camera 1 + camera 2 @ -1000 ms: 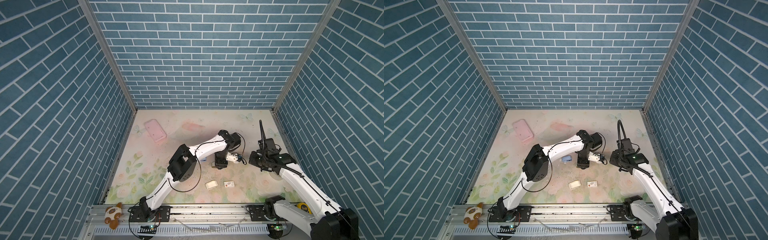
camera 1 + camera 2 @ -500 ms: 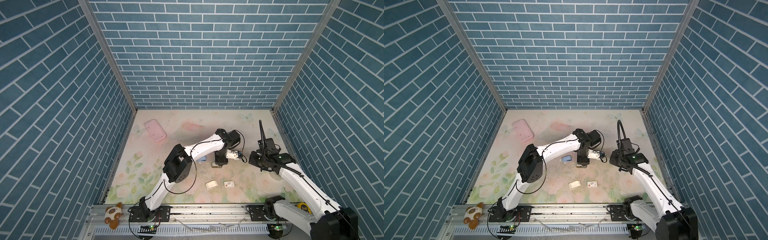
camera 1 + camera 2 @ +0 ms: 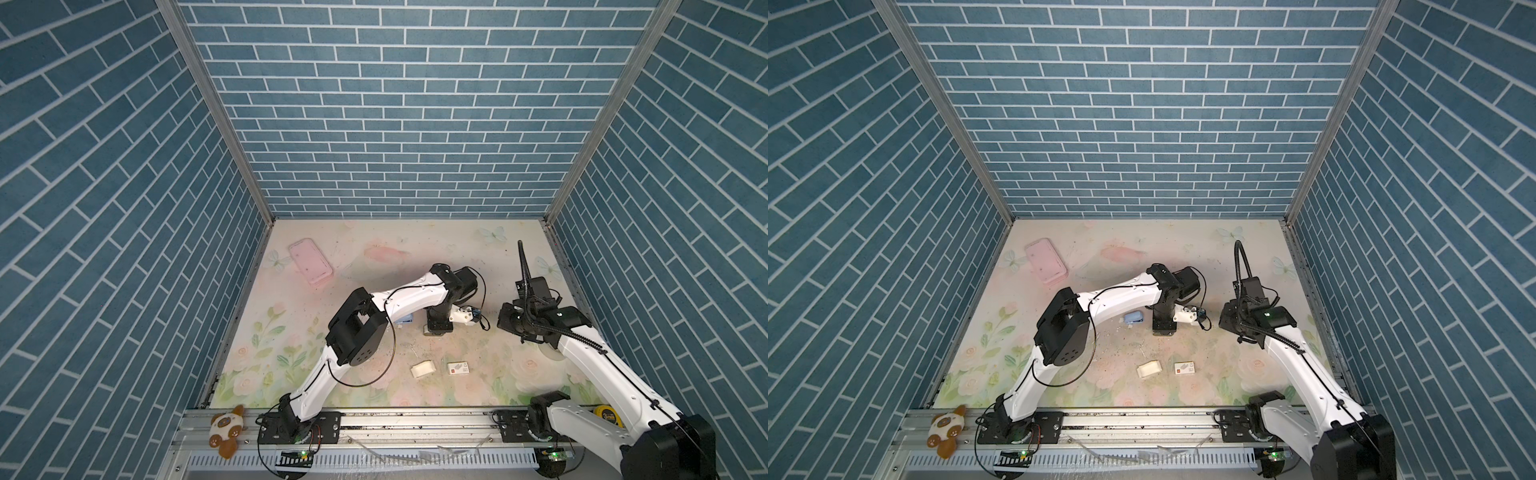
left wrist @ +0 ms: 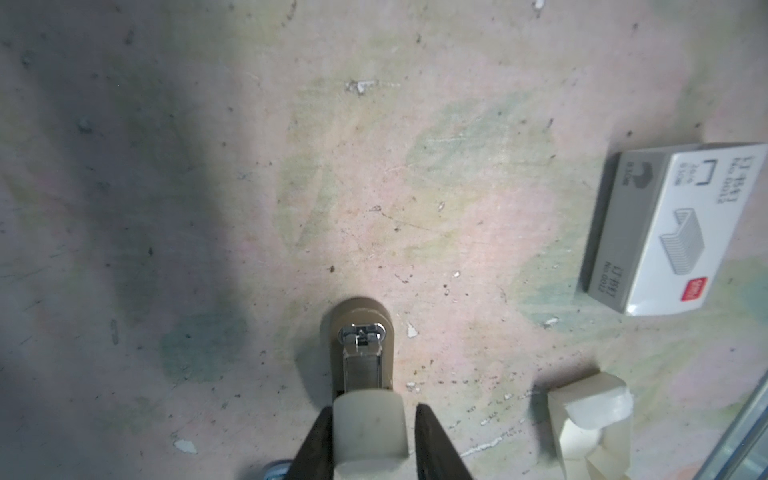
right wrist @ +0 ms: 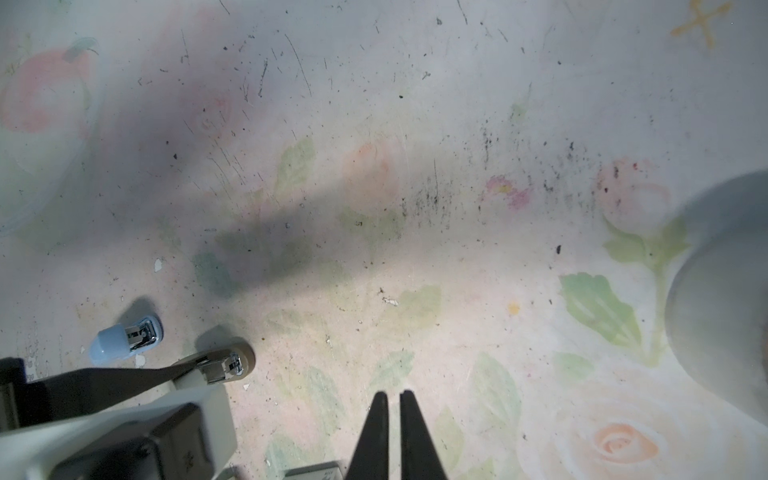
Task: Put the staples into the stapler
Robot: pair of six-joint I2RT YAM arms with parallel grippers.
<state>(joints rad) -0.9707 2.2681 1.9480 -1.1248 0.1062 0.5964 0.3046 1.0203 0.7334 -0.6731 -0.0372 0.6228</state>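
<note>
Though ajar, left fingers point(image 4: 316, 441) flank stapler point(image 4: 361, 368).

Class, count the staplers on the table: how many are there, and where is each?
2. A beige stapler lies between the fingers of the left gripper; a blue stapler lies on the table just beside it, apart. Others may be hidden.

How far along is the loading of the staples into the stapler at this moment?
Done: the white sleeve and the card tray lie apart, so the box looks opened. In hand: the left gripper has its jaws either side of the beige stapler; a firm grip cannot be confirmed. The right gripper is shut and empty. Left: no staple strip shows in either gripper, so picking one and inserting it seem to remain.
</note>
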